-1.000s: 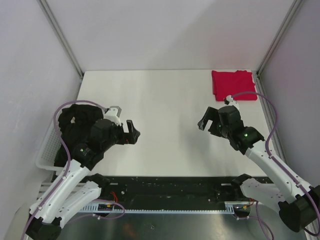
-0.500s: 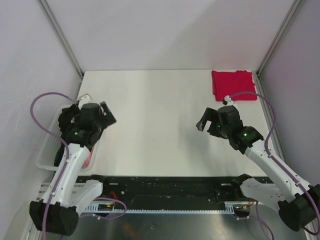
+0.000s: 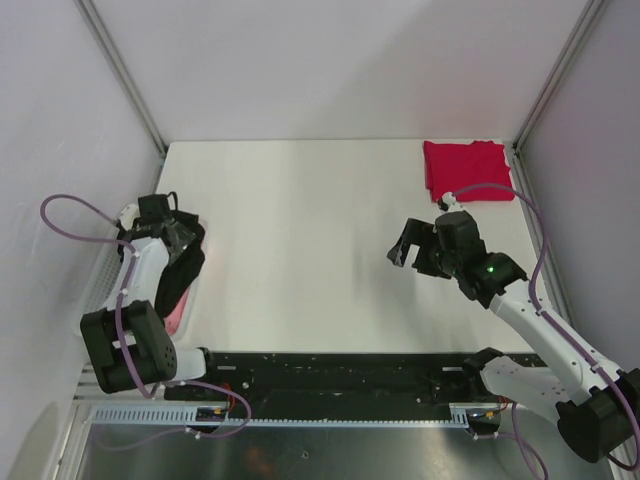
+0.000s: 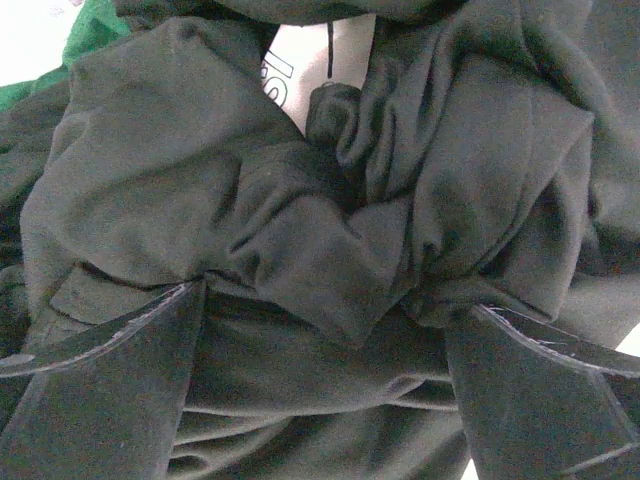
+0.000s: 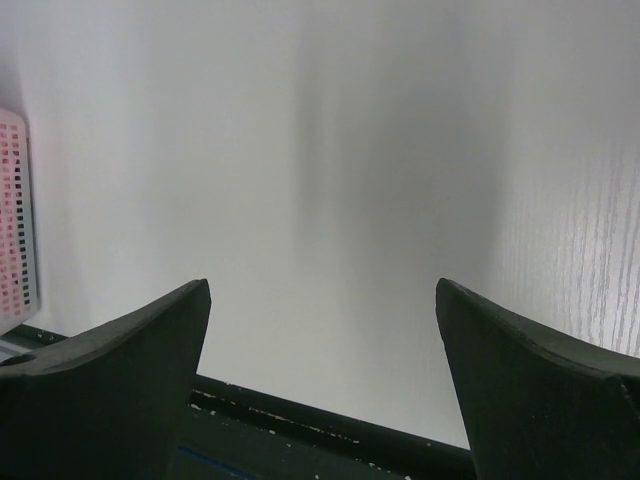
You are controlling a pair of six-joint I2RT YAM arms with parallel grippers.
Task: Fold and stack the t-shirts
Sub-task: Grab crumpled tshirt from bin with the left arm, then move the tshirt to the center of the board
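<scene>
A crimson red t-shirt point(image 3: 467, 170) lies folded at the table's far right corner. A crumpled black t-shirt point(image 3: 186, 268) lies in the basket at the left, and it fills the left wrist view point(image 4: 330, 190). My left gripper point(image 3: 178, 238) hangs over it, jaws wide open, with the fingers pressed into the black cloth point(image 4: 335, 300). A pink garment point(image 3: 177, 316) shows under the black one. A bit of dark green garment point(image 4: 92, 32) shows at the top left. My right gripper point(image 3: 408, 250) is open and empty above bare table point(image 5: 322, 290).
The white lattice basket point(image 3: 97, 300) stands at the table's left edge, and its wall shows pink at the left of the right wrist view point(image 5: 14, 220). A black rail point(image 5: 330, 435) runs along the table's near edge. Grey walls enclose the table.
My left arm has swung left from the table's middle to the basket and lowered its open gripper onto the black t-shirt. My right gripper has shifted slightly left.
</scene>
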